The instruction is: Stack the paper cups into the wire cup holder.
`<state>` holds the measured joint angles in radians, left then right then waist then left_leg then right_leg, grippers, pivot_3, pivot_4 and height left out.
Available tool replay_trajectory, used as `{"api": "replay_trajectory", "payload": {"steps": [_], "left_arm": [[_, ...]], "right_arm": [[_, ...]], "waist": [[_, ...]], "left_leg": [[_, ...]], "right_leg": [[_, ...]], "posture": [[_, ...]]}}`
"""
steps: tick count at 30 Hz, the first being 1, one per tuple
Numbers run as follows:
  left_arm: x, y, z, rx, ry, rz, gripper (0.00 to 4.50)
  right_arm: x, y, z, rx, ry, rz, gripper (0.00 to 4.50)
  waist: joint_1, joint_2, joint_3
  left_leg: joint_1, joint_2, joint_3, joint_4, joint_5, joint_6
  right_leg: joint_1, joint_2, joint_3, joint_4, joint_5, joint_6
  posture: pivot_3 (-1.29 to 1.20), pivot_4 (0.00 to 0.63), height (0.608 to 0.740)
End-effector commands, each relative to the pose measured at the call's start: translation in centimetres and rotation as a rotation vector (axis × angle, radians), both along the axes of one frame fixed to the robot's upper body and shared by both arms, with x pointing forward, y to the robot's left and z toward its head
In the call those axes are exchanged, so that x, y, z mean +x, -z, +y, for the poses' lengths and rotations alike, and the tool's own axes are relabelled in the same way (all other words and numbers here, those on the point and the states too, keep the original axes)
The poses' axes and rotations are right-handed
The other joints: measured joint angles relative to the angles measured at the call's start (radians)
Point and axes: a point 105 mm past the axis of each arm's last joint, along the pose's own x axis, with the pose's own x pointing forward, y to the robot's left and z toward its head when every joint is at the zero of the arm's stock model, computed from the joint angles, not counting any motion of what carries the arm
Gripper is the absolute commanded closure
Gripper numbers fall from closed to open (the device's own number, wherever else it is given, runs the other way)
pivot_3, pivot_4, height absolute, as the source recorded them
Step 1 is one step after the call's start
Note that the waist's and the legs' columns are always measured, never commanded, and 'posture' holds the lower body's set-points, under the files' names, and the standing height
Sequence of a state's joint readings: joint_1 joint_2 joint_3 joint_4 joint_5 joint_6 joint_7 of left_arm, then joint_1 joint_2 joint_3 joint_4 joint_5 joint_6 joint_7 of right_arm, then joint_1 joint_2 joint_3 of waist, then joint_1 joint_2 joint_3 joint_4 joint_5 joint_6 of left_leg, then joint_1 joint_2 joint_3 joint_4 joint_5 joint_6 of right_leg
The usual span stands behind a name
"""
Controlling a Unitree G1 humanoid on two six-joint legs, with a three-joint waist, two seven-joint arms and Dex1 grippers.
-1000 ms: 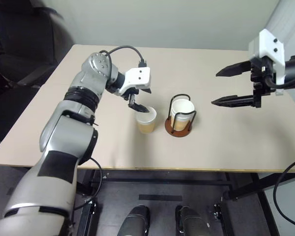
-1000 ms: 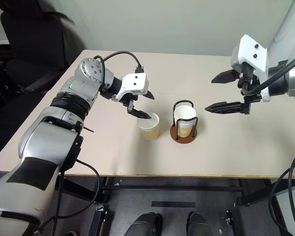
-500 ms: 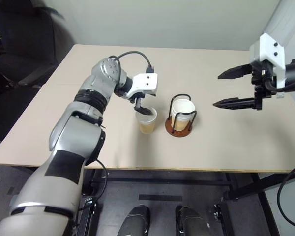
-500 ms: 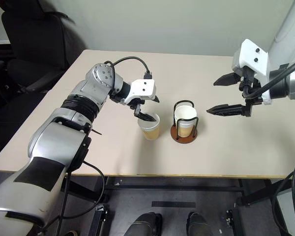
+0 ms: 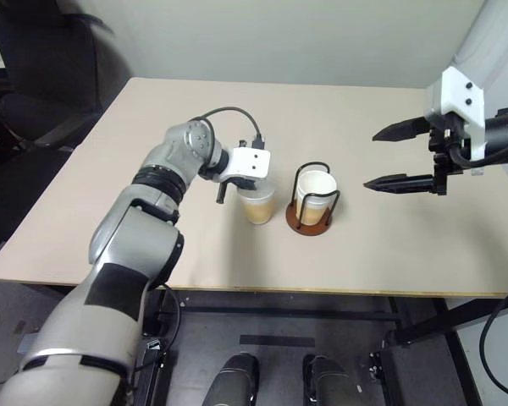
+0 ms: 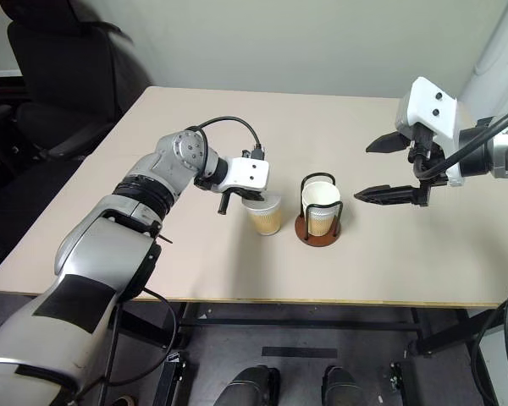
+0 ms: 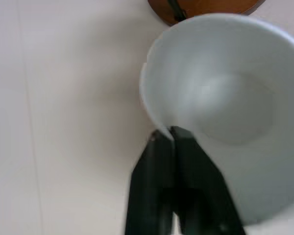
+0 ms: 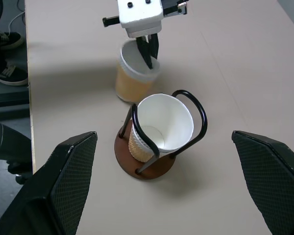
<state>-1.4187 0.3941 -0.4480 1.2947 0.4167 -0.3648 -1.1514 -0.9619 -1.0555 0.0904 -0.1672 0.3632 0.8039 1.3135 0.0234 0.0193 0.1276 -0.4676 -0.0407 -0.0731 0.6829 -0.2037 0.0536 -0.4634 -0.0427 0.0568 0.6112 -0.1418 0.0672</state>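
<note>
One paper cup, tan outside and white inside, stands upright on the table just left of the wire cup holder. My left gripper comes down on it from above and is shut on its rim, one finger inside the wall and one outside. The holder's reddish-brown base shows just beyond this cup. A second paper cup sits inside the holder's black wire loops. My right gripper hangs open in the air to the right of the holder, with nothing between its fingers.
The beige table stretches wide on all sides of the cups; its front edge runs below them. A black office chair stands off the table's far left corner.
My left gripper has sunk onto the standing cup and gone from open to shut on its rim. The right arm has barely moved.
</note>
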Motion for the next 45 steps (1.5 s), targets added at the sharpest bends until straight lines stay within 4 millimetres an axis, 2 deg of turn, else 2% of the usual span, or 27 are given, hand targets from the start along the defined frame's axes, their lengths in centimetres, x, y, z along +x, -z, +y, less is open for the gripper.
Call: {"api": "replay_trajectory", "payload": {"steps": [1, 7, 10, 20, 26, 29, 34, 39, 45], "left_arm": [[-0.1, -0.7, -0.4, -0.027, 0.008, 0.011, 4.48], [0.0, -1.3, -0.8, -0.068, 0.002, -0.001, 4.48], [-0.2, -1.7, -1.1, -0.095, 0.005, 0.023, 3.87], [0.0, -1.8, -1.0, -0.037, 0.031, -0.027, 0.37], [-0.1, -1.4, -1.0, -0.032, 0.032, -0.009, 0.37], [-0.3, -1.2, -1.0, -0.028, 0.038, 0.013, 0.88], [-0.9, -1.0, -1.0, -0.019, 0.060, 0.065, 2.68], [-1.5, -1.6, -0.5, 0.013, 0.083, 0.123, 4.47], [-2.4, -5.0, -0.2, 0.068, 0.114, 0.153, 4.47]], "right_arm": [[-0.6, -1.5, -0.4, -0.002, 0.002, -0.069, 0.00], [-0.6, -1.4, -0.5, -0.007, 0.005, -0.070, 0.00], [-0.5, -1.5, -0.5, -0.009, 0.005, -0.072, 0.00], [-0.5, -1.5, -0.6, -0.010, 0.006, -0.074, 0.00], [-0.5, -1.5, -0.6, -0.012, 0.009, -0.075, 0.00], [-0.5, -1.5, -0.7, -0.014, 0.010, -0.075, 0.00], [-0.5, -1.5, -0.8, -0.019, 0.013, -0.074, 0.00], [-0.7, -1.3, -1.1, -0.038, 0.009, -0.056, 0.00], [-0.5, -0.7, -3.0, -0.120, 0.011, -0.014, 0.00]], "waist": [[0.001, 0.000, 0.000], [0.000, 0.000, 0.000], [0.001, 0.000, 0.000], [0.001, 0.000, 0.000], [0.001, 0.000, 0.000], [0.001, 0.000, 0.000], [0.001, 0.000, 0.000], [0.002, 0.000, 0.000], [0.001, -0.001, 0.000]], "left_leg": [[0.000, 0.000, -0.001, 0.000, 0.000, 0.000], [0.002, 0.000, 0.000, 0.000, 0.002, 0.001], [0.002, 0.000, 0.000, 0.000, 0.002, 0.001], [-0.001, 0.000, 0.001, -0.001, 0.002, 0.001], [-0.002, 0.000, 0.001, -0.001, 0.002, 0.001], [-0.002, 0.000, 0.001, 0.000, 0.002, 0.001], [-0.002, 0.001, 0.000, 0.000, 0.002, 0.001], [-0.002, 0.000, 0.000, 0.000, 0.002, 0.001], [-0.003, 0.000, 0.000, 0.000, 0.002, 0.001]], "right_leg": [[0.000, -0.001, 0.001, 0.000, 0.000, 0.000], [0.002, -0.001, 0.002, 0.000, 0.002, -0.001], [0.001, -0.001, 0.002, 0.000, 0.002, -0.001], [-0.001, 0.001, 0.000, -0.001, 0.004, 0.003], [-0.001, 0.001, 0.000, -0.001, 0.003, 0.003], [-0.001, 0.000, 0.000, -0.001, 0.003, 0.002], [-0.001, -0.001, 0.002, -0.001, 0.003, 0.002], [-0.001, -0.001, 0.001, -0.001, 0.003, 0.002], [-0.001, -0.002, 0.002, -0.002, 0.002, 0.000]], "posture": [[0.00, 0.150, 0.740], [0.00, 0.150, 0.740], [0.00, 0.150, 0.740], [0.00, 0.150, 0.740], [0.00, 0.150, 0.740], [0.00, 0.150, 0.740], [0.00, 0.150, 0.740], [0.00, 0.150, 0.740], [0.00, 0.150, 0.740]]}}
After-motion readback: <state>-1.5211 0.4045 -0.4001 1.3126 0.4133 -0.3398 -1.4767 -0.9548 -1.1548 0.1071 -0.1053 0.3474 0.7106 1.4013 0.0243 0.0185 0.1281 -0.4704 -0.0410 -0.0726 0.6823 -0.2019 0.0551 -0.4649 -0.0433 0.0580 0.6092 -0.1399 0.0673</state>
